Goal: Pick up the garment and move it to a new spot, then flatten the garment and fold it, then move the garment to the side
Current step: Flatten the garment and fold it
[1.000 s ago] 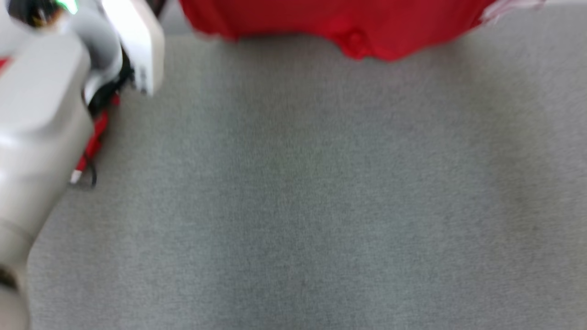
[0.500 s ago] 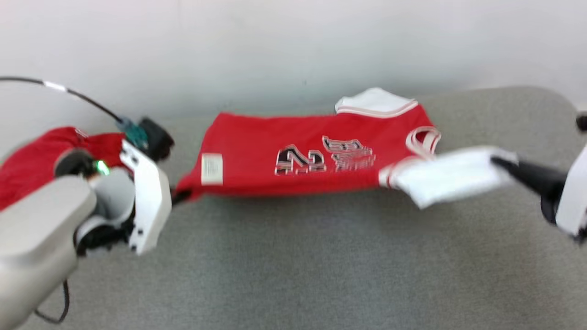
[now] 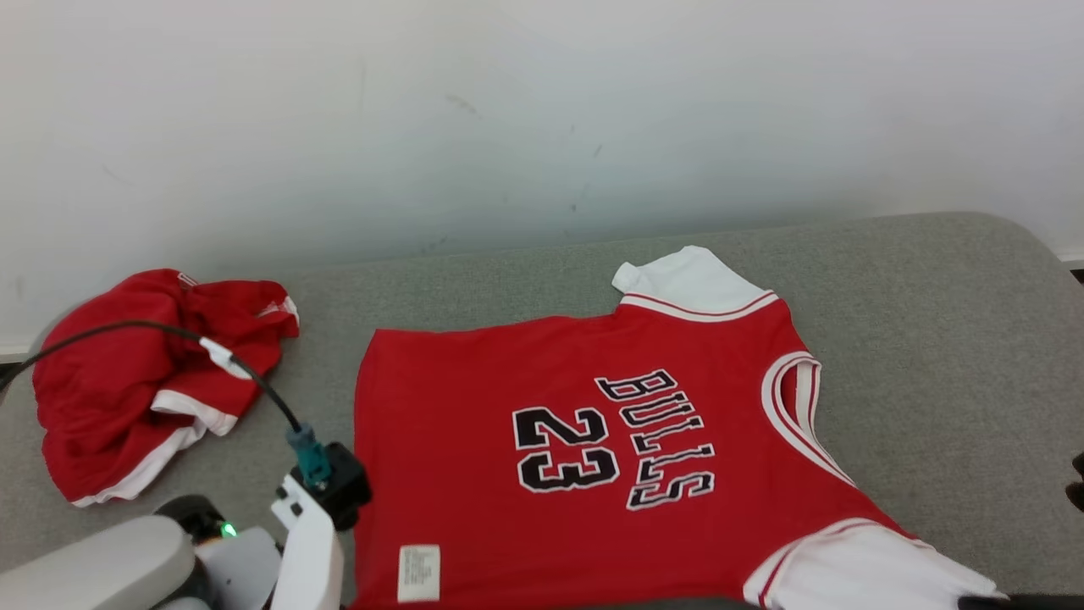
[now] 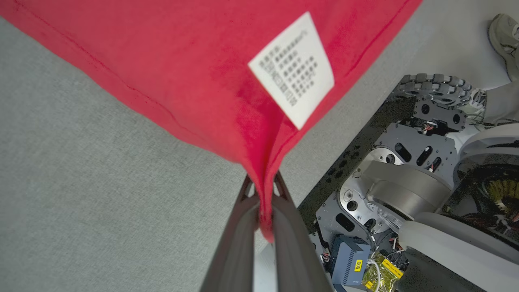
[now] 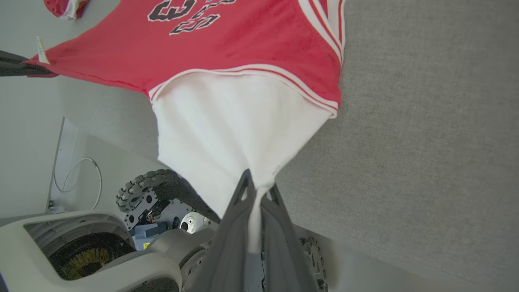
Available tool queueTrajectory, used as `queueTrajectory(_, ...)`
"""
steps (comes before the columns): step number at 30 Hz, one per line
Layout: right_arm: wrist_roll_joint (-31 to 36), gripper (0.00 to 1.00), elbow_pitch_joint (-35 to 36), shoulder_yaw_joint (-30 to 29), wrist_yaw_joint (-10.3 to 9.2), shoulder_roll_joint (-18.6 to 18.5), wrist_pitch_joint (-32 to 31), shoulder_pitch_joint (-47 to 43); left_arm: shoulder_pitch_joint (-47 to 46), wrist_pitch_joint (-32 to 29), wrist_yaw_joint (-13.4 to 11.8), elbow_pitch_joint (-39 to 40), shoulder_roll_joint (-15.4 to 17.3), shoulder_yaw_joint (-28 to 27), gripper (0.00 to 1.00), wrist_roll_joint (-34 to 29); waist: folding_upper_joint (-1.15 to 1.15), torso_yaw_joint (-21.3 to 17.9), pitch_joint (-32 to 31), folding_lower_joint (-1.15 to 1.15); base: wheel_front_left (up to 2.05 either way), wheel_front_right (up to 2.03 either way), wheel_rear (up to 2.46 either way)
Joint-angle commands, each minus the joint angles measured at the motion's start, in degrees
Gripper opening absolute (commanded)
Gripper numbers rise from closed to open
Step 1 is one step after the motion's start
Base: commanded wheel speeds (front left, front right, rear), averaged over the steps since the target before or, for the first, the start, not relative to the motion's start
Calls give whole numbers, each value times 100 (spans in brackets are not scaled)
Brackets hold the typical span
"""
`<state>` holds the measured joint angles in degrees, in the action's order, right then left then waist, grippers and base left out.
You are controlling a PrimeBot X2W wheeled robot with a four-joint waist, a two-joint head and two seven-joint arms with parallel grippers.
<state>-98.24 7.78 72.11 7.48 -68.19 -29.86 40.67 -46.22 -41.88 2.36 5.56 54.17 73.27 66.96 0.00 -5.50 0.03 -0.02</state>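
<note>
The garment (image 3: pixel 593 440) is a red jersey with white sleeves and black "BULLS 23" lettering, spread across the grey padded surface (image 3: pixel 931 339) with its near edge lifted. In the left wrist view my left gripper (image 4: pixel 262 190) is shut on the garment's (image 4: pixel 182 61) red hem corner, close to a white care label (image 4: pixel 292 69). In the right wrist view my right gripper (image 5: pixel 256 190) is shut on the white sleeve (image 5: pixel 235 134) of the garment (image 5: pixel 243 40). The left wrist (image 3: pixel 313 542) shows at the head view's bottom left.
A second red and white piece of clothing (image 3: pixel 127 381) lies crumpled at the far left, with a black cable (image 3: pixel 169 335) arching over it. A pale wall (image 3: pixel 542 127) stands behind the surface. My wheeled base (image 4: pixel 405 182) is below the near edge, and a shoe (image 4: pixel 505 36) is beside it.
The head camera has tilted up, from bare grey surface to the whole garment and the wall. Both grippers have kept their hold on the garment.
</note>
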Motion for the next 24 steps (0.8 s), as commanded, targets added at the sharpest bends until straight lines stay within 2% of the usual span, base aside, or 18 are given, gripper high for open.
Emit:
queueTrajectory(1, -73, 0, 81, 12, 1, -88, -46, -105, 112, -41, -28, 73, 78, 2, 0, 113, 0, 0, 5, 2, 0, 0, 0)
queueTrajectory(7, -341, 0, 795, 78, 1, -674, -366, -184, 257, -360, -169, 632, 316, -18, 0, 315, 0, -9, 122, 2, 0, 0, 0)
queueTrajectory(11, -384, 0, 862, 95, 1, -738, -488, 11, 108, -605, -140, 603, 286, -39, 0, 483, 0, 9, 281, 2, 0, 0, 0)
queueTrajectory(17, -465, 0, 405, 97, 1, -362, -800, 536, -243, -1234, -65, 63, -48, -122, 0, 927, 0, 49, 569, 2, 0, 0, 0)
queueTrajectory(20, -615, 0, -55, 104, 1, 39, -974, 854, -411, -1465, 53, -312, -281, -163, 0, 1188, 0, 23, 707, 2, 0, 0, 0)
queueTrajectory(24, -722, 0, -859, 119, 1, 621, -1271, 1226, -674, -1809, 166, -786, -497, -162, 0, 1245, 0, -2, 850, 2, 0, 0, 0)
